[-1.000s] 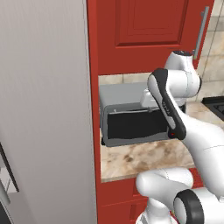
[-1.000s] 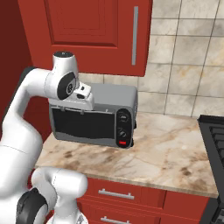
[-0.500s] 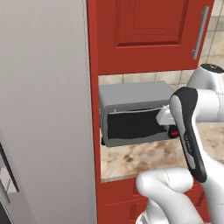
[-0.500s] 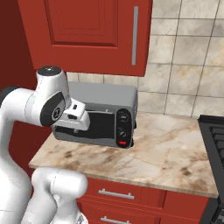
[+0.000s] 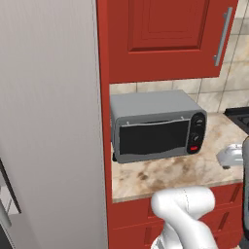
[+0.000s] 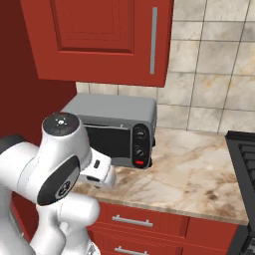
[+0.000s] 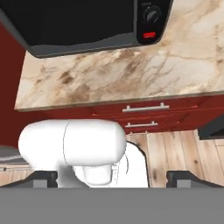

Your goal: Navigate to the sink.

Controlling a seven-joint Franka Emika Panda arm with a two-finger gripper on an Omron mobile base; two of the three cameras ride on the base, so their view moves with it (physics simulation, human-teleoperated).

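Observation:
The sink is out of view. My gripper (image 7: 113, 178) is open, its two dark fingertips (image 7: 43, 177) spread wide at the bottom of the hand view, with nothing between them. The hand points down and back toward the robot's base, in front of the counter edge. In the right base view the white hand (image 6: 98, 172) shows above the counter's front edge, left of the oven's knobs. Its tip (image 5: 231, 155) shows at the right edge of the left base view.
A grey toaster oven (image 5: 155, 126) (image 6: 117, 129) (image 7: 87, 22) sits on the marbled counter (image 5: 165, 175) (image 6: 199, 174). A black stovetop (image 6: 241, 149) lies to the right. Red cabinets hang above, and red drawers (image 7: 144, 109) are below. A tall grey panel (image 5: 48, 121) stands to the left. Wooden floor (image 7: 183, 148) lies in front.
The arm has folded down from in front of the oven, and the hand has come lower, still above counter height. The oven and counter keep their places in both base views.

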